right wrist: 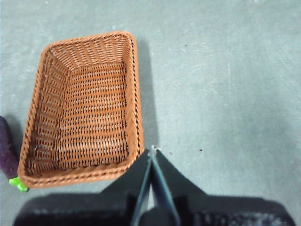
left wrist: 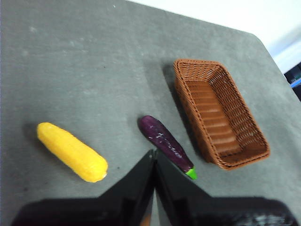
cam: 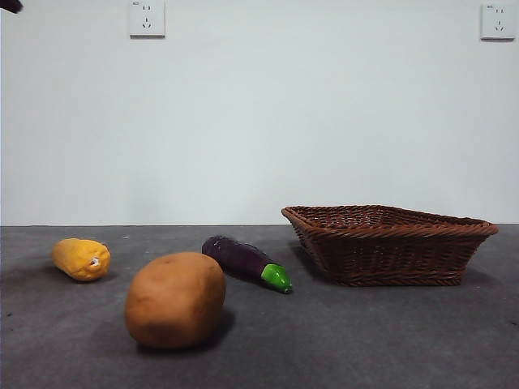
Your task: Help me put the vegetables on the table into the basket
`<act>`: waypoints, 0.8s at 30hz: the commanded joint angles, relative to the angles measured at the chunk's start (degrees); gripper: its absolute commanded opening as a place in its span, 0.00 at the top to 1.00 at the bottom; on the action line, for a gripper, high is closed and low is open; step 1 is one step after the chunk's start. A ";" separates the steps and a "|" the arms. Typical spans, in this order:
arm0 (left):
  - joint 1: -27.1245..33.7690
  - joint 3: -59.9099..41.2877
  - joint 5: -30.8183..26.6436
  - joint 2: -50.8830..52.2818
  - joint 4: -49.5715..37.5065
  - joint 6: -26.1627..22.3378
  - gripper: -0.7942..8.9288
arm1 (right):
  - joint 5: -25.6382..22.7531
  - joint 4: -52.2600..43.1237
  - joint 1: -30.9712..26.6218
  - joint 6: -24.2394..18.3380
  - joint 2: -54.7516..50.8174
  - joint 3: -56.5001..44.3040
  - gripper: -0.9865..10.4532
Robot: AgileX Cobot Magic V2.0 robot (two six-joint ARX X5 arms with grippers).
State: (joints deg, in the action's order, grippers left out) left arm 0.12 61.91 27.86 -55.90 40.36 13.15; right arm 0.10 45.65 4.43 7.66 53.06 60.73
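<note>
Three smooth veggies lie on the bench (cam: 365, 340); grab the fat potato (cam: 174, 299) mid-belly. Both jaws are closed, empty.

Three vegetables and one basket are counted.
One potato (cam: 174, 300), one corn cob (cam: 82, 258), one eggplant (cam: 246, 261) and one basket (cam: 388, 243) are seen; two wall sockets (cam: 147, 19) are counted.

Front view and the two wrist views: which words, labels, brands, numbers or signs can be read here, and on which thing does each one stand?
No text can be read in any view.
Left wall socket: a tiny mark at its upper corner, too small to read.
Right wall socket: the same kind of mark, too small to read.
Potato, corn cob, eggplant, basket, table: no label or print visible.
</note>
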 commanded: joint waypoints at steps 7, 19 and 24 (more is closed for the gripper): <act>-3.26 1.18 7.52 -11.26 7.63 -8.90 0.92 | 11.15 7.93 0.02 -6.64 20.87 14.38 0.91; -7.82 1.18 4.70 -15.08 6.78 -12.20 0.92 | 15.19 14.36 0.02 -10.84 57.59 39.17 0.30; -8.61 1.18 4.33 -15.15 6.78 -13.05 0.92 | 16.44 14.16 -0.04 -12.79 66.66 44.02 0.31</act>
State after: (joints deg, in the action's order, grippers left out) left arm -8.34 63.09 32.12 -70.78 47.46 1.21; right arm 16.40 59.75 4.43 -4.14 119.00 104.57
